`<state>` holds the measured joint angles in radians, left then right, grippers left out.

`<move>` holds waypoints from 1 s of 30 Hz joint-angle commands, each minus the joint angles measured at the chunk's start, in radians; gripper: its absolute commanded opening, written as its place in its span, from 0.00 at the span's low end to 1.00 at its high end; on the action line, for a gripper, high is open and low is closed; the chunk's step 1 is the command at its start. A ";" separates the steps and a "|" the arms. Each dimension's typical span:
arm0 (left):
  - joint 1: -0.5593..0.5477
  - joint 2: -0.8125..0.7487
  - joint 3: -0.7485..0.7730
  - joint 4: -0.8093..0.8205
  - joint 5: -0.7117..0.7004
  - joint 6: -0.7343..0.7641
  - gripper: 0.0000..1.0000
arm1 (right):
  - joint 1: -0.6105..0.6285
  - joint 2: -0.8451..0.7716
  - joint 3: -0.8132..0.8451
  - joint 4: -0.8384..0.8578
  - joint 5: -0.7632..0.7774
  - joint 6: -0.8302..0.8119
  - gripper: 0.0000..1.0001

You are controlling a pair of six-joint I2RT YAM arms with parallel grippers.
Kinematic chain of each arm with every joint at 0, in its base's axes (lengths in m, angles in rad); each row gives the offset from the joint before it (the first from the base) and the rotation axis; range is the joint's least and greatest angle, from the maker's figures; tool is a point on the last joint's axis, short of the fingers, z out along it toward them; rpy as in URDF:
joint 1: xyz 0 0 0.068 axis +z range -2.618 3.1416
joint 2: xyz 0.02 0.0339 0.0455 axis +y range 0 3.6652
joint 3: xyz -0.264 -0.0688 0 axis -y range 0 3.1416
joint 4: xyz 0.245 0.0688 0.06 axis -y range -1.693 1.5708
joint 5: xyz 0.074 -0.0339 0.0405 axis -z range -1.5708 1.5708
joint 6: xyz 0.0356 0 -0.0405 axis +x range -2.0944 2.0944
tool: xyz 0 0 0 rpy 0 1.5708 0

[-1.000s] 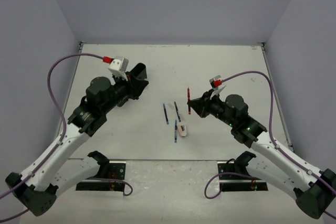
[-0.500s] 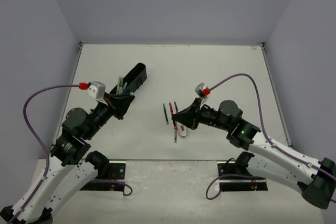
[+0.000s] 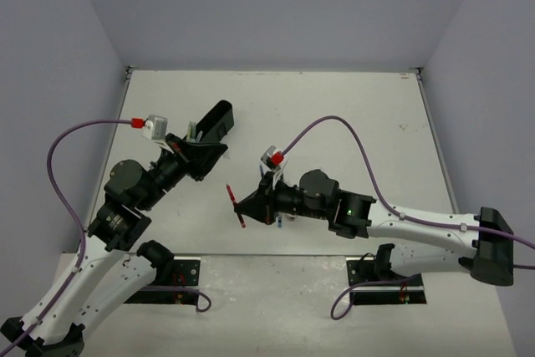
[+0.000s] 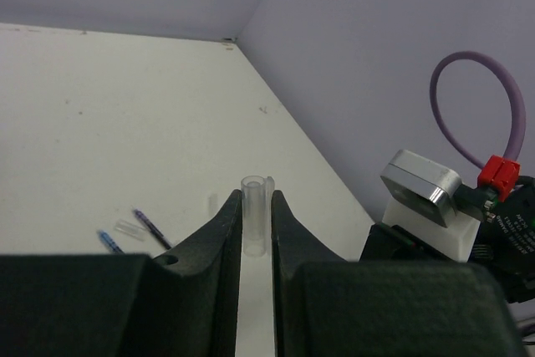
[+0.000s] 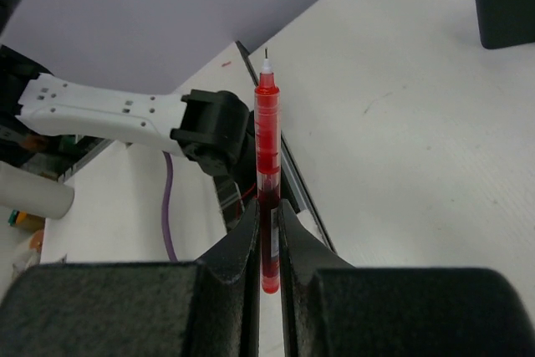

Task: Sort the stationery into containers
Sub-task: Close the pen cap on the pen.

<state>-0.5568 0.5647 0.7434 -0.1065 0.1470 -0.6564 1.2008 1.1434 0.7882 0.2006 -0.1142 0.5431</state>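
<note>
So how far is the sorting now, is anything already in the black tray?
Done: I cannot tell, because the inside of the black tray is not visible. In hand: the right hand holds a red pen, and the left hand holds a clear tube. Left: at least a blue pen, a darker pen and a small clear piece lie loose on the table.

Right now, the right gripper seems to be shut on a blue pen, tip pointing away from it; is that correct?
Not quite: the pen is red, not blue. The right gripper is shut on it, tip pointing away, as the right wrist view shows.
</note>
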 commanded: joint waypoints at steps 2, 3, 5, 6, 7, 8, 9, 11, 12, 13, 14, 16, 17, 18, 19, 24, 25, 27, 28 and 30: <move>0.006 0.006 0.026 0.135 0.088 -0.094 0.00 | 0.017 -0.020 0.057 0.033 0.104 0.006 0.00; 0.006 0.003 0.013 0.149 0.096 -0.104 0.00 | 0.016 -0.024 0.056 0.034 0.110 0.006 0.00; 0.006 -0.005 -0.006 0.174 0.111 -0.118 0.00 | 0.016 -0.023 0.067 0.021 0.139 0.003 0.00; 0.006 -0.008 -0.012 0.181 0.115 -0.123 0.00 | 0.016 -0.019 0.077 0.012 0.143 -0.001 0.00; 0.006 -0.011 -0.019 0.190 0.120 -0.128 0.00 | 0.017 -0.016 0.086 0.008 0.148 -0.002 0.00; 0.006 -0.011 -0.024 0.203 0.124 -0.129 0.00 | 0.017 -0.012 0.095 0.003 0.154 -0.005 0.00; 0.006 -0.011 -0.027 0.208 0.129 -0.129 0.00 | 0.017 -0.012 0.097 0.001 0.163 -0.008 0.00; 0.006 -0.007 -0.031 0.212 0.133 -0.128 0.00 | 0.017 -0.014 0.097 -0.001 0.175 -0.012 0.00; 0.006 -0.006 -0.033 0.212 0.137 -0.125 0.00 | 0.016 -0.018 0.094 0.000 0.181 -0.015 0.00; 0.006 -0.005 -0.035 0.212 0.140 -0.121 0.00 | 0.016 -0.023 0.091 0.001 0.186 -0.019 0.00; 0.006 -0.005 -0.037 0.209 0.139 -0.117 0.00 | 0.017 -0.026 0.090 0.002 0.187 -0.022 0.00; 0.007 -0.006 -0.041 0.205 0.130 -0.111 0.00 | 0.017 -0.032 0.094 -0.004 0.195 -0.023 0.00; 0.006 -0.008 -0.043 0.205 0.127 -0.110 0.00 | 0.017 -0.033 0.097 -0.009 0.198 -0.023 0.00; 0.006 -0.012 -0.047 0.208 0.125 -0.109 0.00 | 0.016 -0.034 0.100 -0.016 0.196 -0.025 0.00; 0.006 -0.014 -0.049 0.209 0.123 -0.107 0.00 | 0.016 -0.037 0.103 -0.020 0.191 -0.025 0.00; 0.006 -0.012 -0.058 0.215 0.126 -0.100 0.00 | 0.017 -0.057 0.100 -0.024 0.186 -0.025 0.00; 0.006 -0.010 -0.059 0.219 0.126 -0.100 0.00 | 0.016 -0.061 0.099 -0.024 0.185 -0.027 0.00; 0.007 -0.003 -0.060 0.228 0.131 -0.097 0.00 | 0.016 -0.063 0.102 -0.024 0.177 -0.033 0.00; 0.006 -0.001 -0.062 0.232 0.133 -0.098 0.00 | 0.016 -0.061 0.103 -0.026 0.177 -0.036 0.00; 0.007 0.001 -0.069 0.241 0.139 -0.100 0.00 | 0.016 -0.059 0.107 -0.030 0.187 -0.042 0.00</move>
<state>-0.5564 0.5613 0.6882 0.0667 0.2593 -0.7662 1.2118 1.1053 0.8395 0.1651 0.0434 0.5286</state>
